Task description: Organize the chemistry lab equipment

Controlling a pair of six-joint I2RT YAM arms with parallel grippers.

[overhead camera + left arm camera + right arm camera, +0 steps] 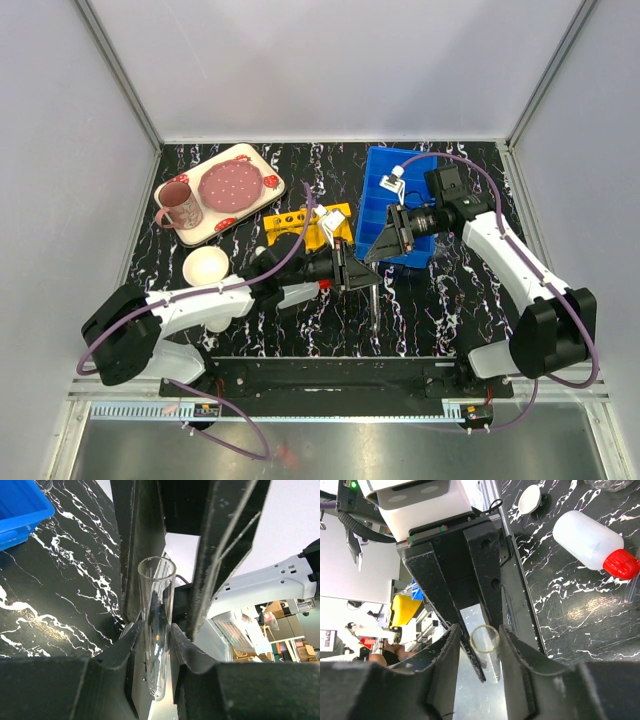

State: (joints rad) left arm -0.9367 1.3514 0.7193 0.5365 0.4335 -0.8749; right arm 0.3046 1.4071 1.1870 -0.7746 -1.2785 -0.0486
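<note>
Glass test tube (156, 595) is pinched in the left end effector (156, 630). Its closed end hangs free below and its open mouth is up between the right fingers. It's held up off the worktop (60, 590), near the yellow rack (300, 222). Right end effector (479, 630) is spread, fingers straddling the tube mouth. One pad looks about touching the rim, the other side shows a gap. Reads as a mid-air handover.

To do it well:
- Centre the right fingers so both pads meet the glass together.
- Push a little further down the tube so the grip sits below the rim.
- Close soft, it's thin glass.
- Left lets go only once right has it, then backs straight out along its own fingers, no twist.

Hard to see:
- Real pad contact on the right side isn't resolvable.
- Top view barely shows the tube, and the left arm covers part of the rack's holes.
- Right wrist view shows the squeeze bottle (587, 537), apparently on its side, with the small white dish (530, 497) beyond it.
- Clear glass at that view's top edge is cropped. Maybe the flask, can't confirm.
</note>
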